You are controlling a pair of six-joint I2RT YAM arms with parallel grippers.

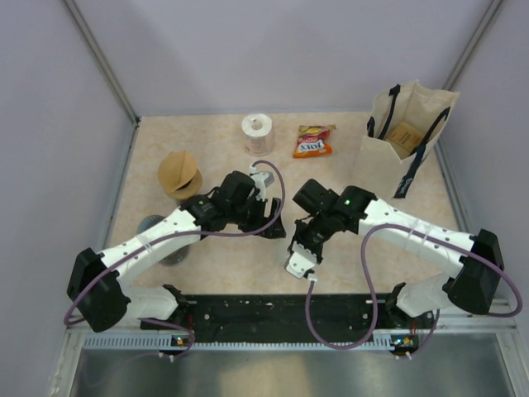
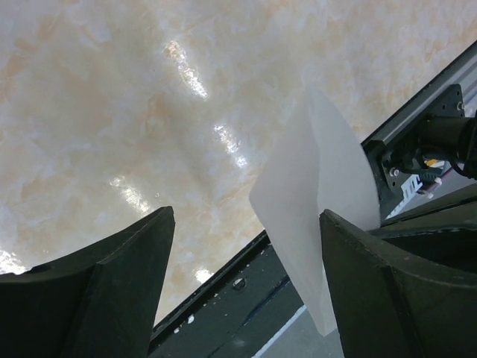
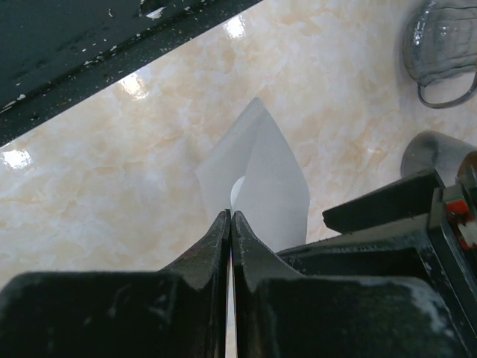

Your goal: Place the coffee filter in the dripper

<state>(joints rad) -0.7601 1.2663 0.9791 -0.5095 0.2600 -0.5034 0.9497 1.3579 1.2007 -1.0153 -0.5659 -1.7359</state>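
Note:
My right gripper [image 1: 293, 235] [image 3: 231, 215] is shut on a white paper coffee filter [image 3: 261, 175] and holds it above the table near the front rail. My left gripper [image 1: 278, 223] [image 2: 246, 216] is open. The filter [image 2: 313, 194] hangs between its fingers, close to the right finger [image 2: 387, 291], and I cannot tell if it touches. A clear glass dripper [image 3: 441, 45] with a handle stands on the table, apart from both grippers. In the top view a grey round thing [image 1: 152, 225], partly hidden under my left arm, sits at the left.
A tan cone-shaped stack [image 1: 179, 174] stands at the left rear. A paper roll [image 1: 259, 134], a red snack bag [image 1: 314, 141] and a cloth tote bag [image 1: 405, 141] are along the back. A grey metal vessel [image 3: 436, 153] sits by the dripper. The black front rail [image 1: 273, 310] is just below the grippers.

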